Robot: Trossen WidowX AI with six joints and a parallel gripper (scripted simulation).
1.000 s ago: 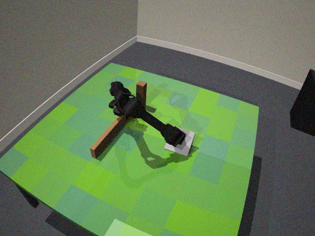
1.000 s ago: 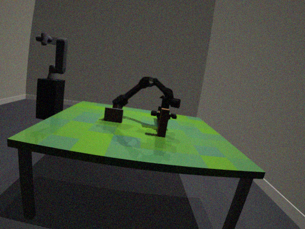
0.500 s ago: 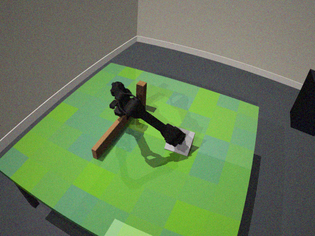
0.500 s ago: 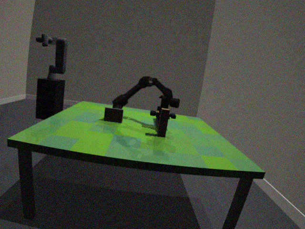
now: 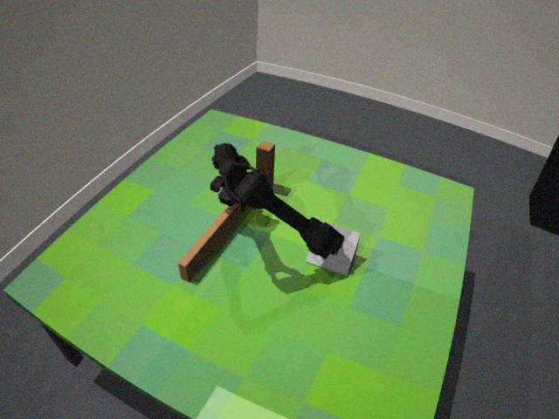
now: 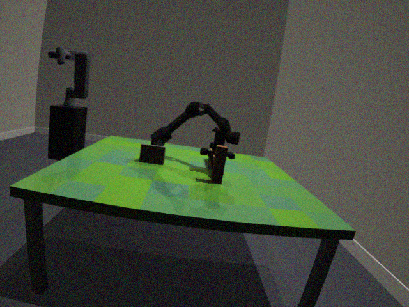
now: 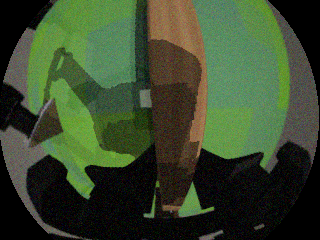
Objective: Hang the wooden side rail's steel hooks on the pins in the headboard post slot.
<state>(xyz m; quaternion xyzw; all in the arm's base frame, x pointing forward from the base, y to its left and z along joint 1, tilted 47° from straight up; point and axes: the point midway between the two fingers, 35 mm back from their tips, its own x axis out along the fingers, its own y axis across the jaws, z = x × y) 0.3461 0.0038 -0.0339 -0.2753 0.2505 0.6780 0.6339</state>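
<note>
The wooden side rail [image 5: 206, 241] [image 7: 175, 25] runs from under the arm toward the left front of the table; its far end is on or very close to the table top. The wooden headboard post [image 5: 265, 164] [image 6: 218, 165] stands upright just beyond the gripper. My gripper [image 7: 170, 142] is shut on the rail near its post end, with a black finger on each side. The rail's hook end is close to the post. The steel hooks, the slot and the pins are hidden or too dark to tell, so I cannot see whether the hooks sit on the pins.
The arm's base stands on a pale tilted-looking block [image 5: 352, 245] to the right of the rail. The arm arches over to the post. The patchwork green table [image 5: 271, 360] [image 6: 125, 194] carries them all. A second arm on a black pedestal [image 6: 66, 132] stands beyond the table.
</note>
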